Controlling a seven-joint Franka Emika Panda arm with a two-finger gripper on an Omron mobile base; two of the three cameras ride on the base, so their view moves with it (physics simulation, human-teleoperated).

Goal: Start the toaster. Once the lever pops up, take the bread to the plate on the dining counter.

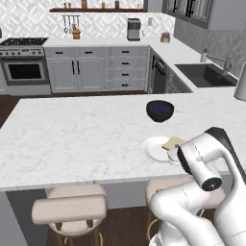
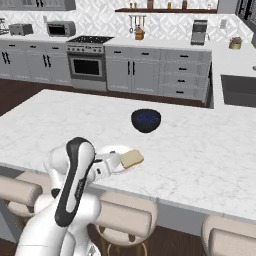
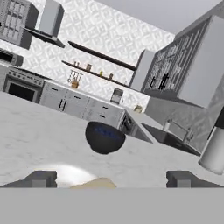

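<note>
While the white arm reaches over the long white grey-veined marble table [image 2: 200,150], its end effector [image 2: 116,162] is open near the small golden-tan toast slice [image 2: 132,158] on the round white plate [image 1: 154,149]. From the plate, the dark blue round bowl [image 2: 146,120] sits at 12 o'clock, apart.
</note>
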